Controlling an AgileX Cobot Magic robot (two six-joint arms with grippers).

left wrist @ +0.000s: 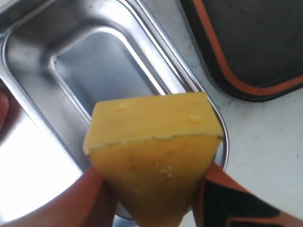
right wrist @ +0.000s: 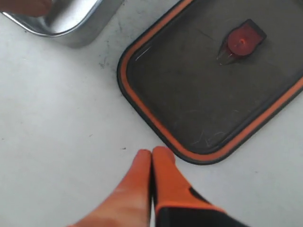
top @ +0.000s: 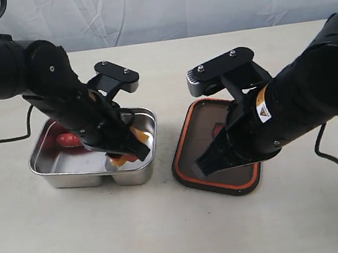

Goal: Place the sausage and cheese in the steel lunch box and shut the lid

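Holding the cheese [left wrist: 156,137] in the left gripper [top: 128,147], jaws clamped on its sides, over the 3 o'clock compartment of the steel lunch box [top: 69,172]. I see the sausage [top: 68,140] in the 9 o'clock compartment. The lid [right wrist: 199,94] lies seal-up on the surface [top: 171,238], 3 o'clock of the box. The right gripper [right wrist: 151,161] has its jaws pressed together, empty, just beside the lid's rim.

Bare compartment [left wrist: 94,66] below cheese [left wrist: 151,142]; lid [left wrist: 251,42] just beside.

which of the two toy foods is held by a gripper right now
The cheese: the yellow wedge clamped in the left gripper above the steel lunch box. The red sausage lies loose inside the box.
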